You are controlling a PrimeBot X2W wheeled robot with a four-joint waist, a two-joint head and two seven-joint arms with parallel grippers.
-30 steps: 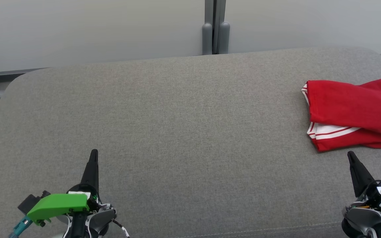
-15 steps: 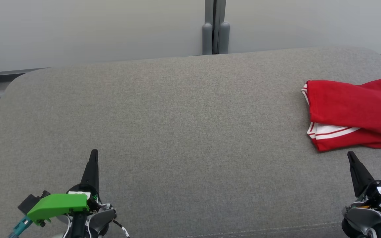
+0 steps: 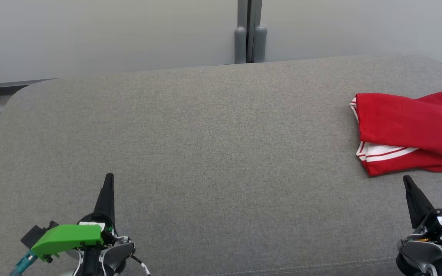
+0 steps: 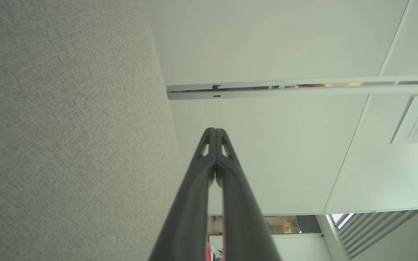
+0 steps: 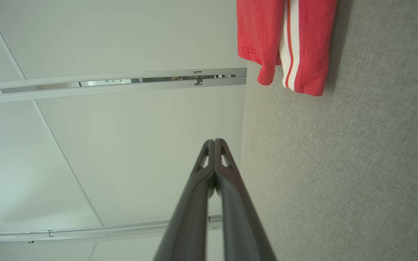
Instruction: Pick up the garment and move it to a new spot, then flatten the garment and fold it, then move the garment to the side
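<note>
A red garment (image 3: 409,126) with white stripes lies folded at the right side of the grey cushioned surface (image 3: 205,145), running off the head view's right edge. In the right wrist view the garment (image 5: 285,40) sits at the top, ahead of the fingers. My right gripper (image 3: 407,179) is shut and empty, its tip a short way in front of the garment's near edge, not touching it. My left gripper (image 3: 108,177) is shut and empty at the lower left, far from the garment. Both wrist views show the fingers pressed together: left gripper (image 4: 215,131), right gripper (image 5: 214,142).
Pale wall panels (image 3: 109,30) stand behind the surface, with a grey post (image 3: 249,34) at the back middle. The surface's rounded far left corner (image 3: 17,96) drops off to a grey floor strip.
</note>
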